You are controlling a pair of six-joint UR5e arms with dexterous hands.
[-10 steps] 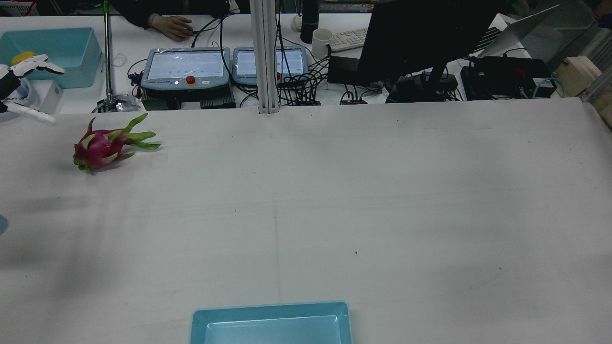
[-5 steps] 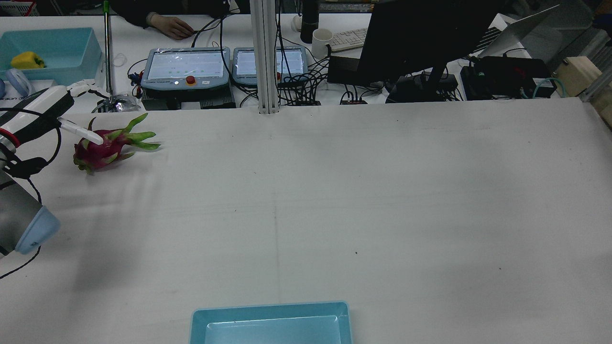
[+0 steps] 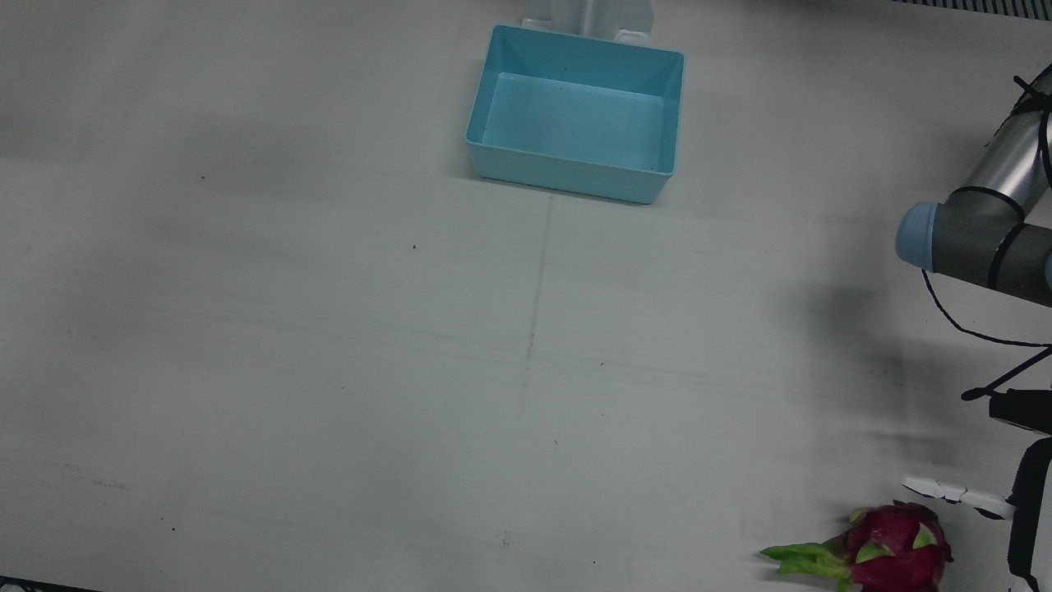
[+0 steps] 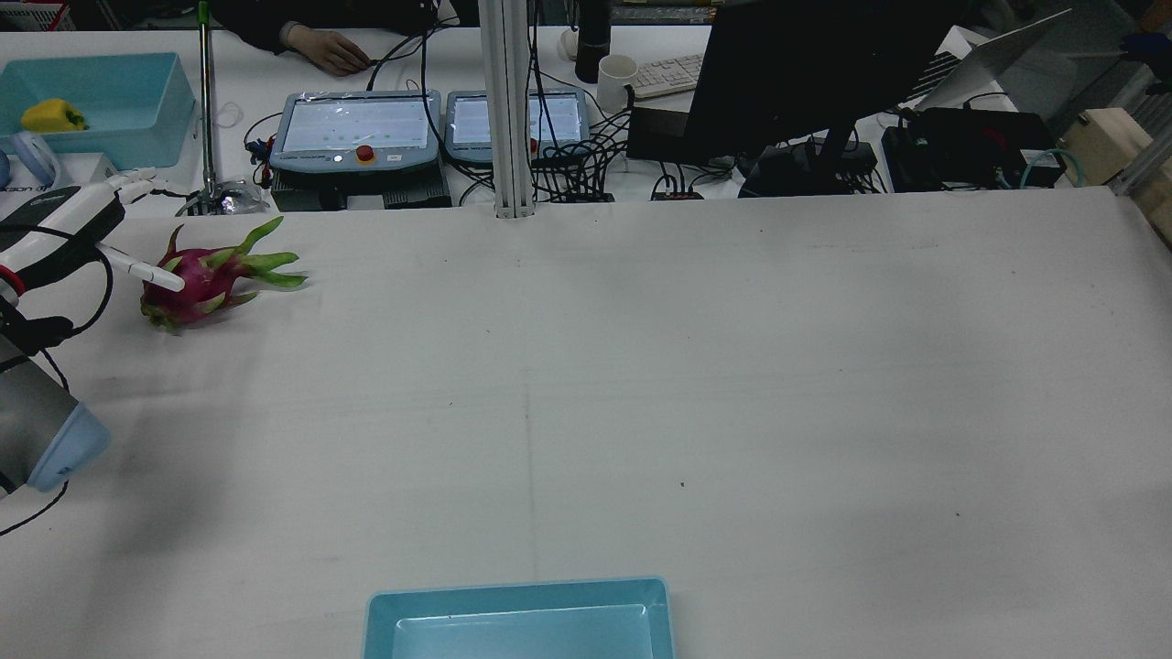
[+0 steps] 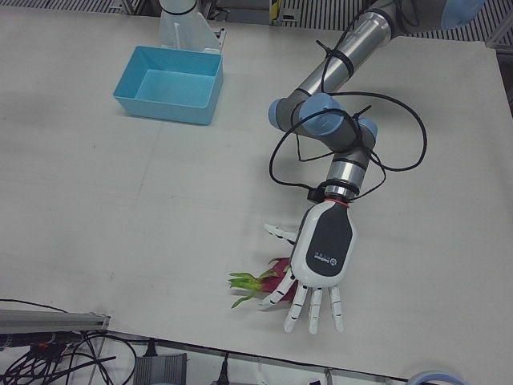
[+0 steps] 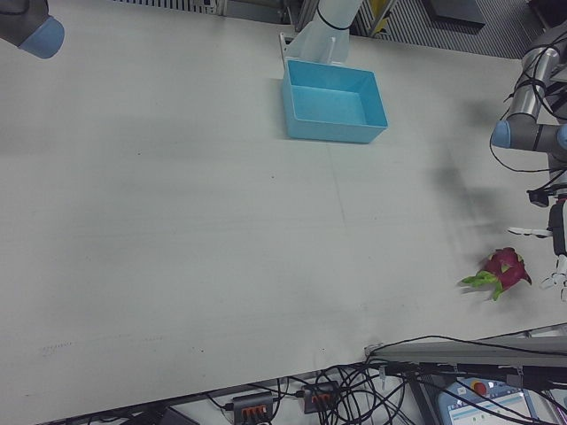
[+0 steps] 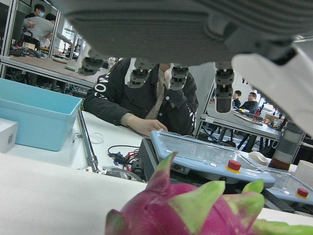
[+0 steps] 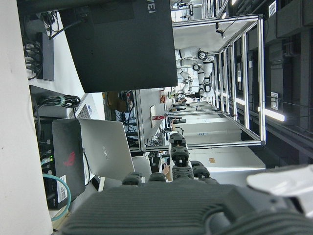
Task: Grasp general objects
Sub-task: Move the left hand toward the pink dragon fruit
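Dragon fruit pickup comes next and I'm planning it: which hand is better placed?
The left hand. It hovers open right above the dragon fruit at the table's far left edge; the right hand appears only in its own camera, away from the fruit.

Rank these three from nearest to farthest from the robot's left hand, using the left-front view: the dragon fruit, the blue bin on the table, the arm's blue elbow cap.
Left hand.
1. Dragon fruit, just under the hand.
2. Blue elbow cap, up the arm.
3. Blue bin, far corner near the pedestal.

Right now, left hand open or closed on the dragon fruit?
Open. The left hand hovers over the dragon fruit with fingers spread straight, not wrapped around it.
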